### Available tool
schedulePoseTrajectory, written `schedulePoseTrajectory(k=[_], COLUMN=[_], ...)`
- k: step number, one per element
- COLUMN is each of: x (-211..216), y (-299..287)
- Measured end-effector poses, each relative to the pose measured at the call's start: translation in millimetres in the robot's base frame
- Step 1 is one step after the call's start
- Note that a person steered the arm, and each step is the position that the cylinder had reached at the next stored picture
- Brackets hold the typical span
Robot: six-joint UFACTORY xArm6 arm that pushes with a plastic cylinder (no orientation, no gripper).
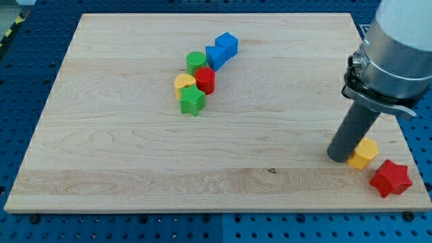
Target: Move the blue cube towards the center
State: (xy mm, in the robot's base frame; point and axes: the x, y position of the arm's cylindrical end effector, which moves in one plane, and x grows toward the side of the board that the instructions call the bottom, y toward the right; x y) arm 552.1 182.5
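My tip (337, 159) is a bare rod with no jaws to open or close; it rests on the wooden board (135, 155) just left of a yellow block (364, 154), near a red star (390, 178). The blue cube (227, 44) sits well apart, up top, beside a blue block (214, 57) in a cluster.

Pale wood board (121, 148), matt plastic blocks

The pale wooden worktop (135, 155) shows a light, streaked grain with one small dark knot. Far off sit a bright blue cube (227, 44), a second blue block (215, 57), a green cylinder (196, 62), a red cylinder (206, 80), a yellow rounded block (183, 84) and a green star (192, 101). Near right lie a yellow hexagonal block (364, 153) and a red star (390, 178). The rod above my tip (337, 159) is dark grey.
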Motion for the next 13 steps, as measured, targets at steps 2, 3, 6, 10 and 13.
schedulePoseTrajectory(k=[2, 3, 6, 10, 13], x=[6, -2, -88, -215, -304], y=[2, -7, -83, -80, -128])
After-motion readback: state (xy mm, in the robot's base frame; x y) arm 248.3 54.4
